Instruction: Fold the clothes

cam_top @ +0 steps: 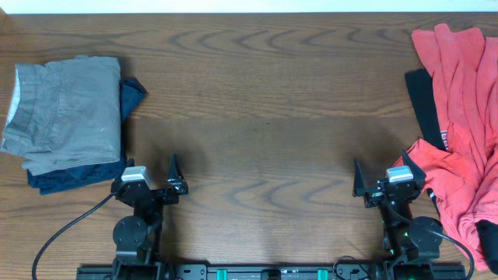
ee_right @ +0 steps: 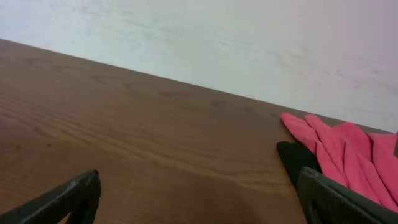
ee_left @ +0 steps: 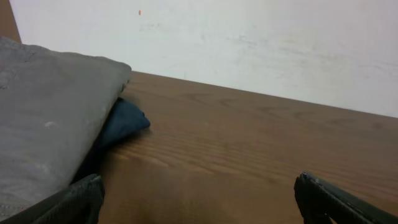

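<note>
The left fingers (ee_left: 74, 202) stand spread wide, released, with nothing between them, well above bare desk (cam_top: 264, 117). Ahead of them and to their left lies a folded grey garment (cam_top: 66, 109). It sits on a folded navy garment (cam_top: 78, 175), whose edge shows beneath it. That pile looks done.

The right fingers (ee_right: 342, 199) are also parted and empty, pointing out over bare wood. To their right, and stretching well ahead of them, the coral-red T-shirt (cam_top: 459, 101) lies in a crumpled, unfolded heap. A black garment (cam_top: 424, 101) shows from under its left edge, ahead of the right fingers and a little to their right. The shirt's nearest fold comes close beside the right wrist; whether it touches is unclear.

The step in hand seems to be fetching the next piece. The right fingers would need to swing right and forward and pinch an edge of the T-shirt. They would then draw it onto the open wood between the two pairs of fingers, where the left can help spread it flat. Red and black overlap, so the pinch should catch only one garment.
</note>
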